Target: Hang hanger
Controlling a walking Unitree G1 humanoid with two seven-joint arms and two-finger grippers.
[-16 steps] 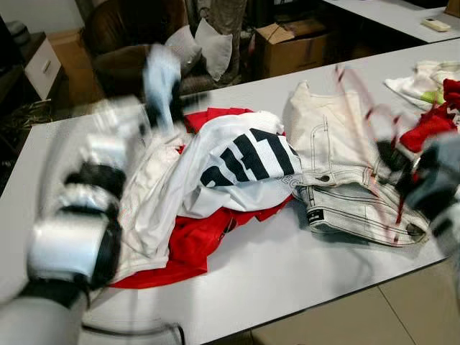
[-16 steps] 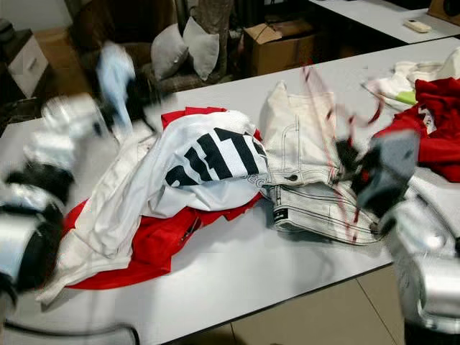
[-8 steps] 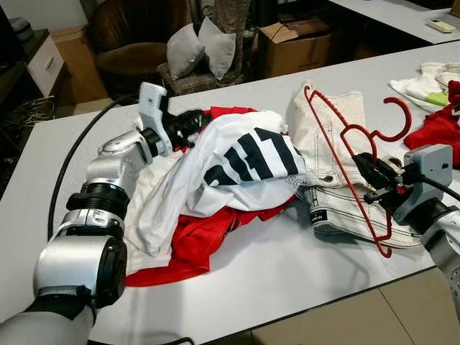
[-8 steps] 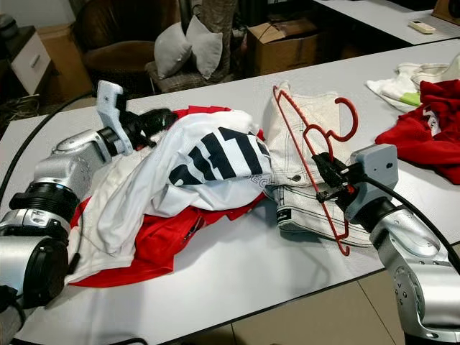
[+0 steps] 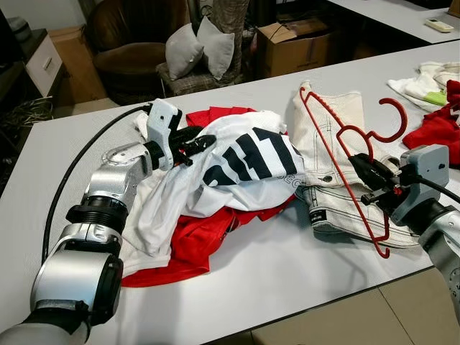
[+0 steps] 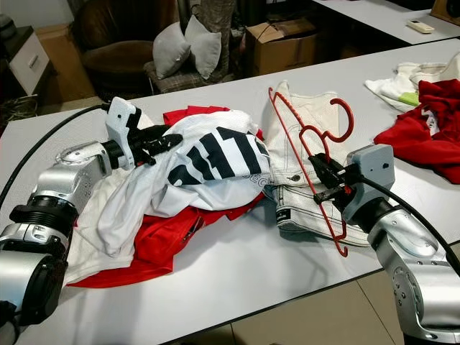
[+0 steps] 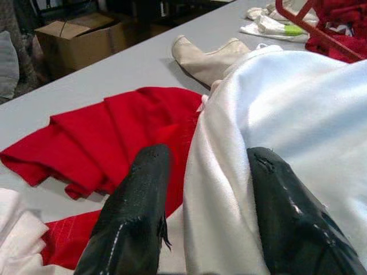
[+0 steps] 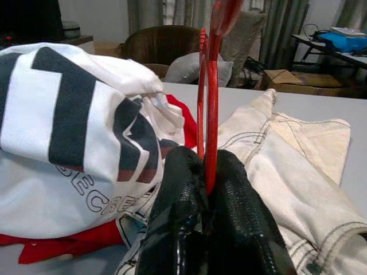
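Red plastic hanger (image 5: 343, 147) sits pinched in the right gripper (image 5: 361, 175) at 3 o'clock, above cream jeans (image 5: 338, 169). The left wrist view reveals the left gripper (image 7: 200, 189) parted around a fold of the white T-shirt (image 5: 237, 165), at 10 o'clock.

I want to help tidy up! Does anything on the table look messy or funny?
Yes. The white shirt with big black letters lies crumpled over a red garment in a heap, with pale jeans bunched beside them. The right gripper holds the red hanger bare, with nothing on it, while the left gripper's open fingers straddle a shirt fold.
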